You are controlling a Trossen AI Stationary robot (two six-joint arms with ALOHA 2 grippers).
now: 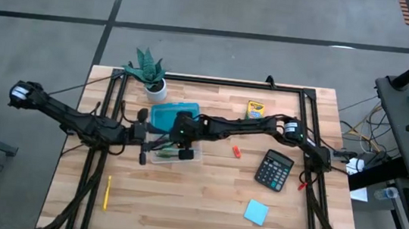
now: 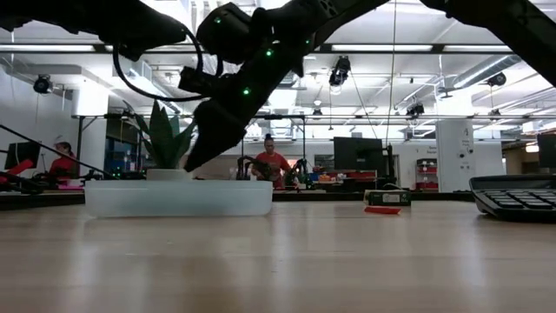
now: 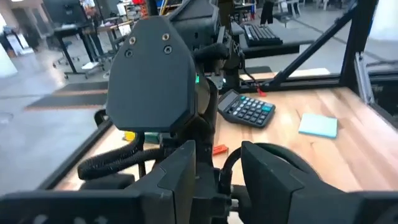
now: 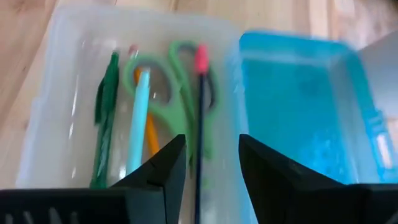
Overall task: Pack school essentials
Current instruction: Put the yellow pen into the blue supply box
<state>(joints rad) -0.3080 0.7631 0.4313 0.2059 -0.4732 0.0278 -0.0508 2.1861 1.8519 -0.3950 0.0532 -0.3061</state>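
A clear plastic box (image 1: 175, 156) stands on the table with its blue lid (image 1: 166, 115) lying open beside it. In the box lie green-handled scissors (image 4: 171, 93), a green pen (image 4: 107, 106), a light blue pen (image 4: 137, 124) and a dark pencil with a red end (image 4: 200, 106). My right gripper (image 4: 212, 163) hangs open just above the box, slanting down, with nothing between its fingers. My left gripper (image 3: 217, 177) waits open in the air to the box's left, pointing level at the right arm. Elsewhere on the table lie a crayon box (image 1: 255, 109), a red piece (image 1: 236, 151), a blue sticky pad (image 1: 256, 211) and a yellow pencil (image 1: 107, 193).
A potted green plant (image 1: 148, 70) stands behind the lid at the far left. A black calculator (image 1: 273, 170) lies to the right of the box. A black frame (image 1: 215, 82) runs around the table top. People are in the room beyond the table.
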